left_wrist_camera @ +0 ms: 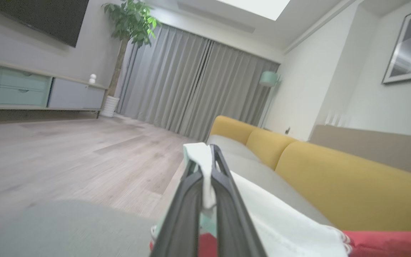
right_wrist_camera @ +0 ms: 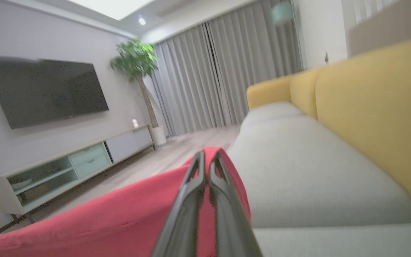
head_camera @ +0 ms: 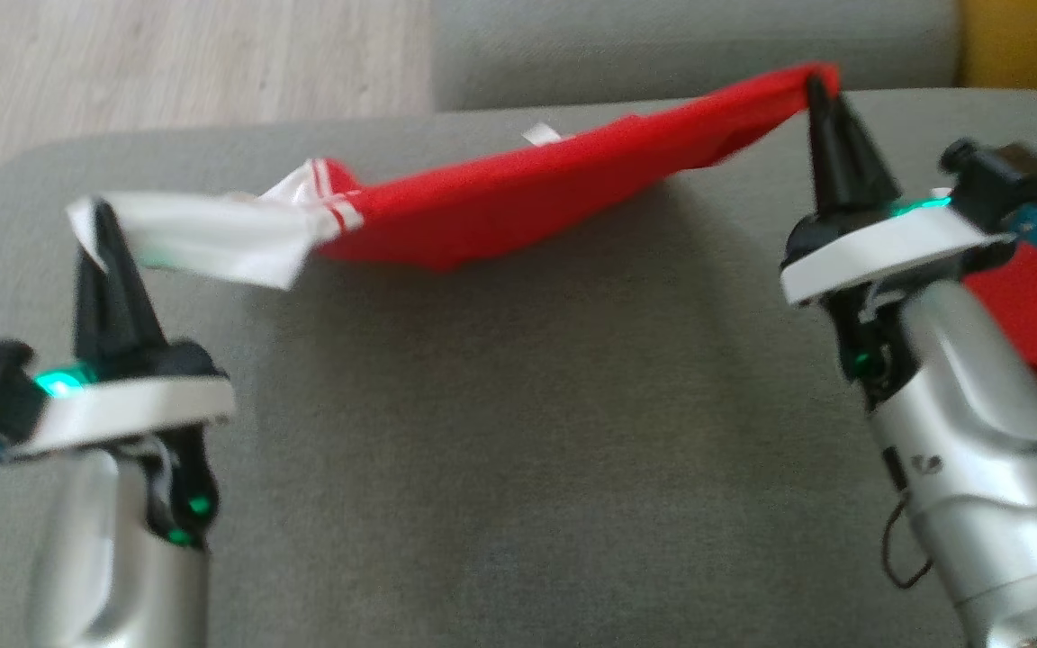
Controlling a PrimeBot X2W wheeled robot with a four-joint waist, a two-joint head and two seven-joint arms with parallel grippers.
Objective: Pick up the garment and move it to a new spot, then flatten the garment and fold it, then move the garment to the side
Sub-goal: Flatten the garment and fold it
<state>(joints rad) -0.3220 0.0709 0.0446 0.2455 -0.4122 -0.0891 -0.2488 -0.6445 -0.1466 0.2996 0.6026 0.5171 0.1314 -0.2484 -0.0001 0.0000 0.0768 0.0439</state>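
The red-and-white garment [head_camera: 500, 202] hangs stretched above the grey sofa seat [head_camera: 482, 450], long axis from 9 to 2 o'clock: left claw [head_camera: 103, 216] clamps its white end, right claw [head_camera: 816, 88] its red end.
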